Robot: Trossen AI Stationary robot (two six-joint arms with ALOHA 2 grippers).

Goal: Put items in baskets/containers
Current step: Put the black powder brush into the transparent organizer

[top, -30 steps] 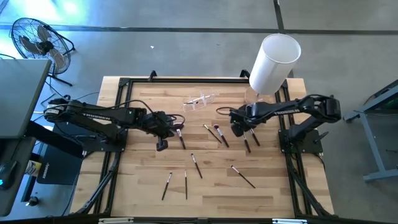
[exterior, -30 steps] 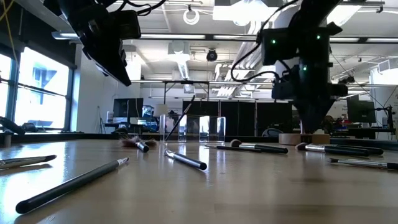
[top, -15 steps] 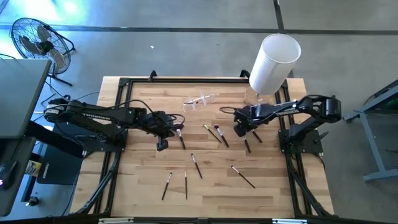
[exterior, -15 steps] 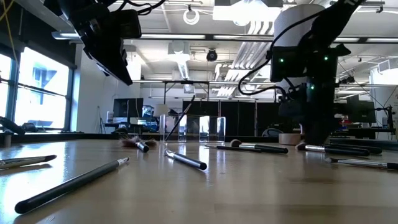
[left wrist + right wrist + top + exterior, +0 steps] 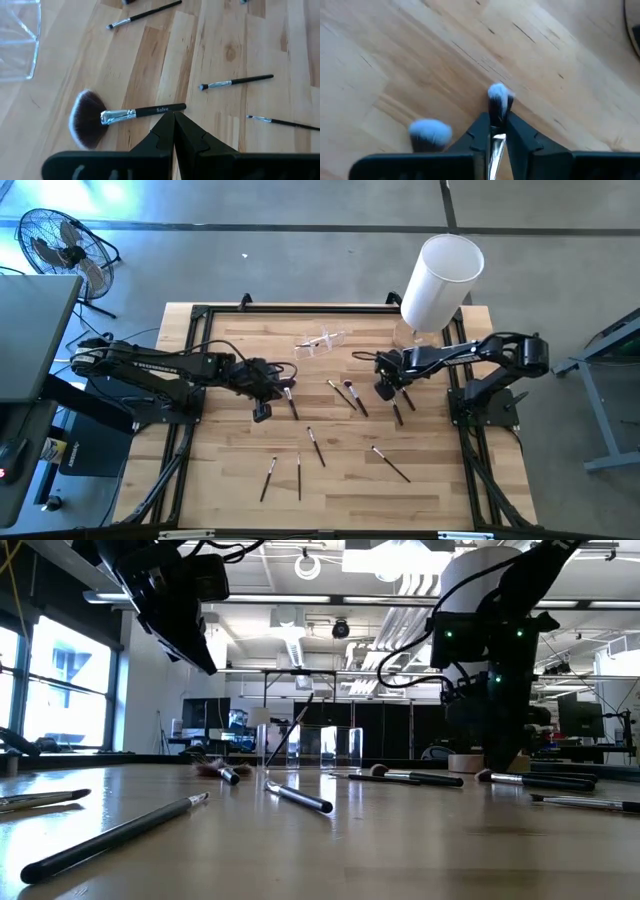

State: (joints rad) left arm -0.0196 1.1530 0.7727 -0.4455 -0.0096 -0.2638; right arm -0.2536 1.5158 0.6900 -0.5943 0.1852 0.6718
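Several slim dark makeup brushes [image 5: 316,445] lie flat on the wooden table. The clear plastic holder [image 5: 322,340] stands toward the far edge, and one brush [image 5: 288,737] leans inside it. My left gripper [image 5: 174,116] is shut and hangs above the table [image 5: 185,615], over the handle end of a fan brush [image 5: 107,117] without touching it. My right gripper [image 5: 385,387] is low over the table [image 5: 492,755], right of the centre, and is shut on a small brush [image 5: 498,102]. My right gripper pinches the small brush between its two fingers [image 5: 480,132] at the silver ferrule [image 5: 495,142] just behind the bristles. The brush runs along the fingers, and its pale bristle tip [image 5: 499,94] sticks out past them. The fingers point down at the table. The brush is not lifted yet.
A tall white cylinder [image 5: 440,280] on a round base stands at the far right corner, close behind my right arm. Another pale brush tip [image 5: 430,131] lies right beside my right fingers. More brushes [image 5: 345,393] lie between the two grippers and toward the near edge [image 5: 390,465].
My right gripper has dropped lower toward the table and shifted a little over the brushes on the right side. The loose brushes and the holder have kept their places.
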